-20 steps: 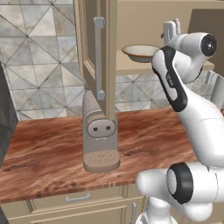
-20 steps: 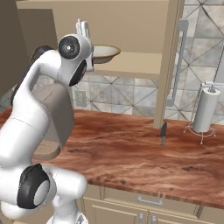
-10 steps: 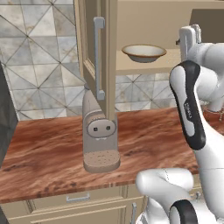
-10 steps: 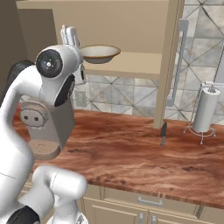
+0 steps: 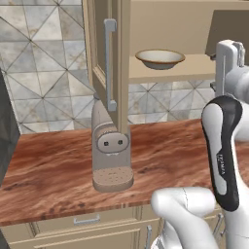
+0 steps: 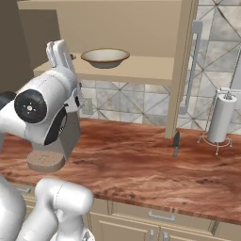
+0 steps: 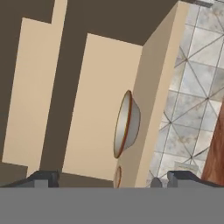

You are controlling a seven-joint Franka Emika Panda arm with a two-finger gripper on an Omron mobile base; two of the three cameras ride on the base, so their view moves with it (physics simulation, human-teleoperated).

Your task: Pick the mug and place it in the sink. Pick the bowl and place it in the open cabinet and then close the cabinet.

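Note:
The bowl sits upright on the inner shelf of the open cabinet, off-white inside with a tan rim. In the hand view the bowl appears rolled on its side, well ahead of the fingertips. My gripper is open and empty, drawn back from the shelf, with its hand to the bowl's right in the left base view. The cabinet door stands swung out over the counter, its silver bar handle facing out. The mug and the sink are out of view.
A tan appliance stands on the wooden counter under the open door. A dark knife lies near the door's lower edge, and a paper towel holder is at the far right. Grey tiled wall behind.
My hand has pulled back from the bowl, away from the shelf. The bowl stays on the shelf and is now fully uncovered. The jaws have stayed open.

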